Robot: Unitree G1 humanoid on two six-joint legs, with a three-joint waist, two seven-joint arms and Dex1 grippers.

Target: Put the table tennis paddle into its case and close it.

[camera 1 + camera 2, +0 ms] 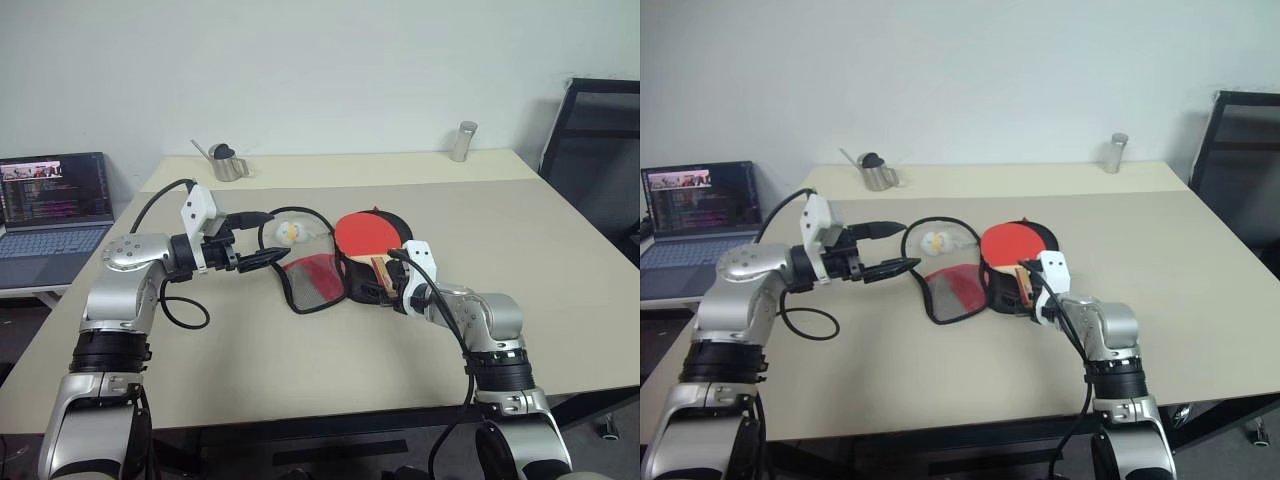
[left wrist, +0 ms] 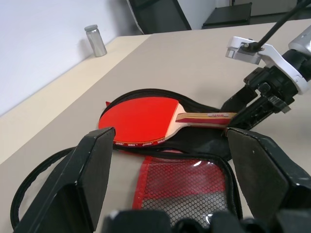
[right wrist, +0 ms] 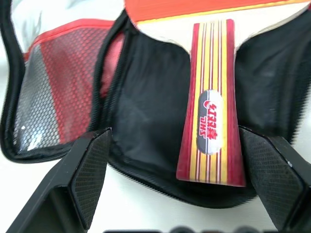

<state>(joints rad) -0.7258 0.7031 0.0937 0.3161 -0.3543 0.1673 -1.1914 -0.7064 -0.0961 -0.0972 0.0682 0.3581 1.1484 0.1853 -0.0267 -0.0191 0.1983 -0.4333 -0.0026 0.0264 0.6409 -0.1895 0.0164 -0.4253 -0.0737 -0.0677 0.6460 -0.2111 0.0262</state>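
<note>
The case [image 1: 318,282] lies unzipped and spread flat at mid-table, its red mesh flap [image 2: 182,182] turned out to the left. In its black half rests the table tennis paddle [image 1: 361,235], red face up, with the striped handle [image 3: 210,102] pointing toward me. My right gripper [image 3: 174,133] is open just off the case's near edge. The handle's end lies between its fingers, and the right one touches it. My left gripper [image 1: 280,234] hovers open above the table just left of the flap, pointing right.
A small white and yellow thing [image 1: 290,232] lies by the flap's far part. At the table's back stand a metal watering can [image 1: 225,162] and a metal tumbler [image 1: 463,140]. A laptop [image 1: 55,205] sits off to the left, a black chair [image 1: 600,140] to the right.
</note>
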